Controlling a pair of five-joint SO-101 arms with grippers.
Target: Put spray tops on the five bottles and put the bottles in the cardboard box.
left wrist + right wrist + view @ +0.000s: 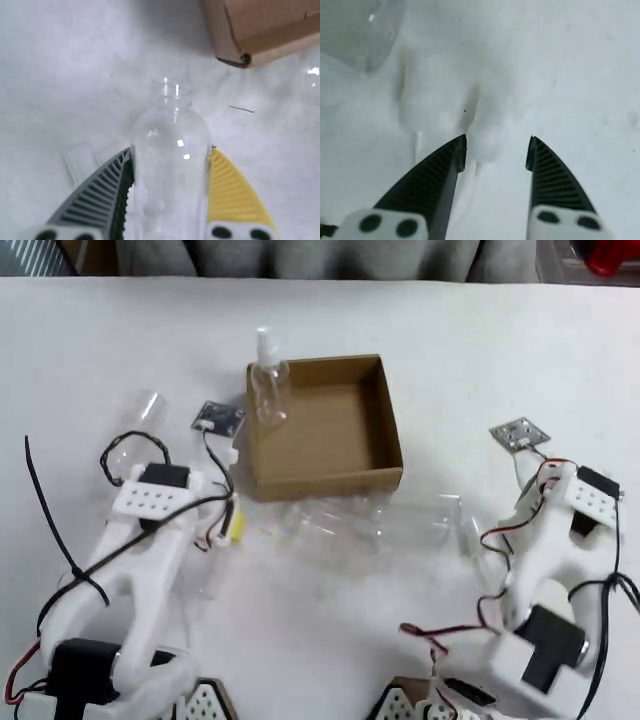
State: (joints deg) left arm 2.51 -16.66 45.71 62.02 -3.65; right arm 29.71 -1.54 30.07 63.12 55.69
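So progress check: not far in, I'd say. One capped bottle [269,385] is standing upright at the far left corner of the box [325,483]. I honestly can't tell if it's inside the box or just up against the wall. That's the only one with a spray top on it. The floor of the box looks bare apart from that corner.

The left gripper [170,152] has its jaws closed on both sides of a bare bottle [170,125], right off the box's front left corner. The open neck points toward the box and there's no top on it.

More clear bottles [400,520] are lying on their sides on the counter [480,350], just in front of the box. They're see-through and overlapping, so I can't get a solid count.

The right gripper [495,145] has its jaws spread wide and isn't holding anything. The tips sit either side of what look like white spray tops [487,135] on the counter, off toward the front right of the box.

My read is one down, at best, and four to go. The obvious next bit is getting a top onto the bottle the left side is holding. After that the rest need capping, and everything has to go in the box.
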